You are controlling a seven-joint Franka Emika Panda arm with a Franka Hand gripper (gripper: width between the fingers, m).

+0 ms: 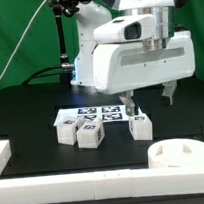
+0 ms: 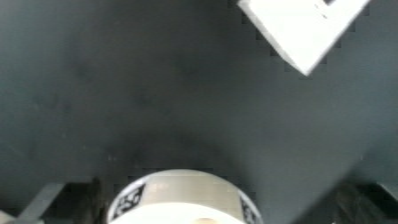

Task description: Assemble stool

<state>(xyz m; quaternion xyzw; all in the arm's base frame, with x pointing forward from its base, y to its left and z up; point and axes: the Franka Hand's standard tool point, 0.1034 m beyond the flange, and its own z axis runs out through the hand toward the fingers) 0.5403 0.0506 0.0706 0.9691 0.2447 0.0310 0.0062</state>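
My gripper [image 1: 149, 100] hangs wide open and empty, right over one leg [image 2: 178, 198]. It looks like light, stiff, slick plastic, so I'd pinch opposite sides at mid-height. The seat [image 1: 182, 153] lies nearby. Farther off are the second leg [image 1: 90, 134] and third leg [image 1: 66, 133], by the marker board [image 1: 91, 115].

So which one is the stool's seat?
Look at the black table, then follow the white rail nearest the camera toward the exterior view's right. The seat lies there. It is low and round, while the legs are small blocks.
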